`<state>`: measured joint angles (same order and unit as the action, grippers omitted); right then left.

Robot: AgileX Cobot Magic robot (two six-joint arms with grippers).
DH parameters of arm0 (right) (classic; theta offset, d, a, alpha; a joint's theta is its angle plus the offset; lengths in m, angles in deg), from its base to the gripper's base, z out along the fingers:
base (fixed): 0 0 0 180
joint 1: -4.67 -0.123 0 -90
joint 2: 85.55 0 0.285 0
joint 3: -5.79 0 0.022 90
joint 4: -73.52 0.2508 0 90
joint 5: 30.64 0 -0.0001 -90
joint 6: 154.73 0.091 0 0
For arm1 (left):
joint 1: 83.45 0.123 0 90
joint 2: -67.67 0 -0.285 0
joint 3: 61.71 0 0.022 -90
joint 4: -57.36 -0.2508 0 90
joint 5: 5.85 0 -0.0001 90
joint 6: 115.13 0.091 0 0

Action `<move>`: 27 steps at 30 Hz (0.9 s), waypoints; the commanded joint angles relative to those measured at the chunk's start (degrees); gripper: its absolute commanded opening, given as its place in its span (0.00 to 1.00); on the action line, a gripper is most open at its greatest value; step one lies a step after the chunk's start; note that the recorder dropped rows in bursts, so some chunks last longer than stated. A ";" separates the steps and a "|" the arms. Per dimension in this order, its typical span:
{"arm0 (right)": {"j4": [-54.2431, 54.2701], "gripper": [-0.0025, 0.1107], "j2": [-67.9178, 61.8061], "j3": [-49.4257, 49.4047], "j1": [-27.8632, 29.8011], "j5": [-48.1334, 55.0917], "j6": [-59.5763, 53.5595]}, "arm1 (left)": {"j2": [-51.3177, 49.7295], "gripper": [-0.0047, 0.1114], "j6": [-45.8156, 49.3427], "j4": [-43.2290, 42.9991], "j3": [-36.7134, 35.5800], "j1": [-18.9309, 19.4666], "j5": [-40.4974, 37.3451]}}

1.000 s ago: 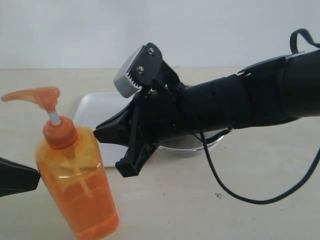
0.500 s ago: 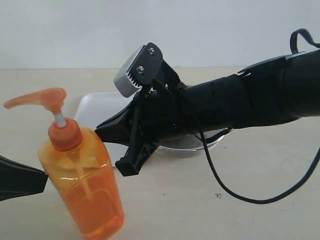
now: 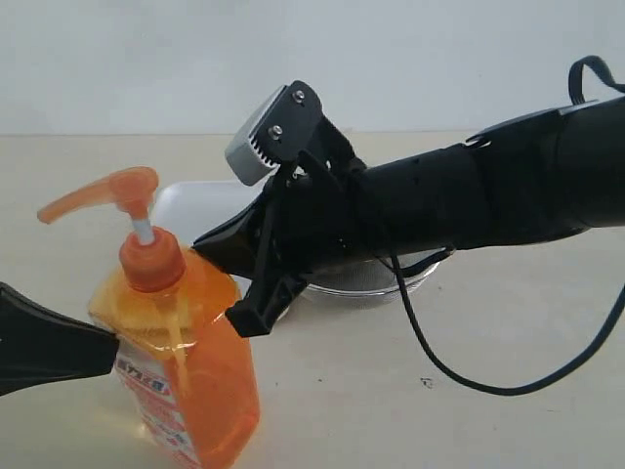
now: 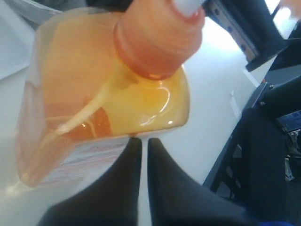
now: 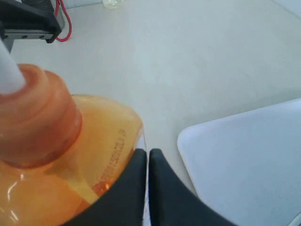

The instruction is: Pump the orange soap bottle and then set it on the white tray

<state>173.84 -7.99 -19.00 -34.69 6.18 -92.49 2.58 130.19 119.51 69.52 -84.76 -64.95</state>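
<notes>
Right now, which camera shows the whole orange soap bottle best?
The exterior view: the orange soap bottle shows from pump spout down to its label. Both wrist views sit too close, showing only its collar, shoulder and a bit of white stem.

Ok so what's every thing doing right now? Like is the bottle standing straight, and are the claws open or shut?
Bottle: tilted, not on the tray.
Pump: up, white stem showing.
Tray: flat on the table, behind the bottle.
Left gripper: shut, tip against the bottle's side.
Right gripper: shut, tip at the bottle's shoulder.
Bowl: mostly hidden behind the right arm.
</notes>
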 commanded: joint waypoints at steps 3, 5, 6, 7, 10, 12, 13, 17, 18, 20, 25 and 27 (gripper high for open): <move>-0.37 0.02 0.12 0.19 -0.17 1.90 -0.19 | -1.46 0.08 1.59 3.44 0.20 0.09 0.37; -0.37 0.02 0.12 0.19 -0.17 1.75 -0.19 | -2.96 0.08 1.77 3.68 0.20 -0.02 0.24; -0.37 0.02 0.12 0.19 -0.17 1.75 -0.19 | -3.51 0.08 2.11 4.04 0.20 -0.03 0.14; -0.37 0.02 0.12 0.19 -0.17 1.75 -0.19 | -4.34 0.08 3.57 5.37 0.20 -0.03 -0.29; -0.37 0.02 0.12 0.19 -0.17 1.51 -0.19 | -5.45 0.08 5.66 7.23 0.20 -0.03 -1.01; -0.37 0.02 0.12 0.19 -0.17 1.51 -0.19 | -5.70 0.08 6.52 7.90 0.20 -0.03 -1.01; -0.37 0.02 0.12 0.19 -0.17 1.41 -0.19 | -5.70 0.08 6.66 7.87 0.20 -0.03 -0.89; -0.37 0.02 0.12 0.19 -0.17 1.39 -0.19 | -5.70 0.08 6.64 7.87 0.20 -0.03 -0.78; -0.37 0.02 0.12 0.19 -0.17 1.39 -0.19 | -5.70 0.08 6.64 7.87 0.20 -0.03 -0.78; -0.37 0.02 0.12 0.19 -0.17 0.59 -0.19 | -5.70 0.08 6.64 7.87 0.20 -0.03 -0.78; -0.37 0.02 2.45 0.19 -0.05 -7.23 0.98 | -4.50 0.08 6.48 4.20 0.30 -0.03 -4.82; -2.77 0.02 4.73 0.19 0.02 -11.42 2.47 | -2.88 0.08 5.35 0.11 0.30 -0.03 -5.07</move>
<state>172.93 -6.52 -19.00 -34.78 -0.72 -91.60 -2.32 136.32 123.04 69.52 -84.76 -68.46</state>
